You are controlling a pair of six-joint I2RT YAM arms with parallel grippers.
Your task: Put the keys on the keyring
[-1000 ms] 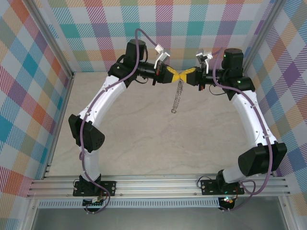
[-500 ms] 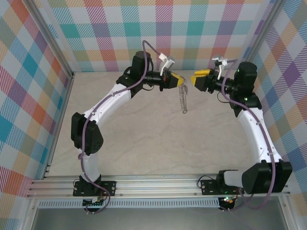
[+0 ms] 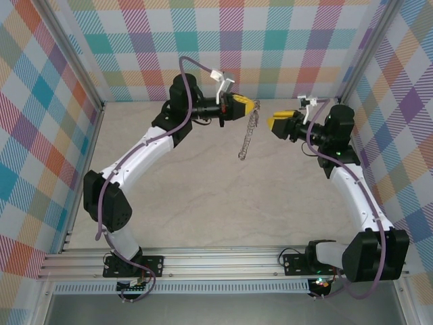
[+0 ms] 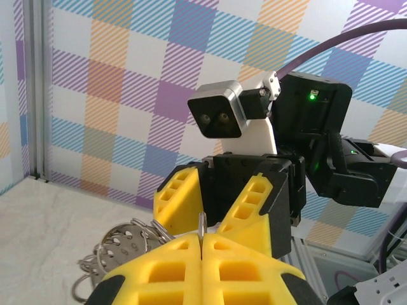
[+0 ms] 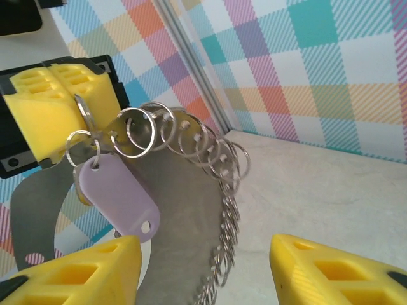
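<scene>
My left gripper (image 3: 251, 106) is shut on a thin wire loop of the keyring (image 3: 247, 133), which hangs below it as a chain of loops above the table. In the left wrist view the pinched loop pokes up between the closed yellow pads of the left gripper (image 4: 201, 244), with the keyring (image 4: 117, 246) hanging to the left. In the right wrist view the keyring (image 5: 184, 210) is a grey plate edged with wire loops. A lilac key tag hangs from a small loop beside the left gripper (image 5: 57, 105). My right gripper (image 3: 275, 122) stands open, a short way right of it, holding nothing (image 5: 203, 279).
The pale stone-look table (image 3: 203, 196) lies beneath both arms. Checked cloth walls (image 3: 40, 135) and metal corner posts (image 3: 365, 54) close in the left, back and right sides. An aluminium rail (image 3: 223, 261) carries the arm bases at the near edge.
The right gripper has opened and drawn back to the right, away from the left gripper. The left gripper still holds the keyring, which has swung as the arm shifted.
</scene>
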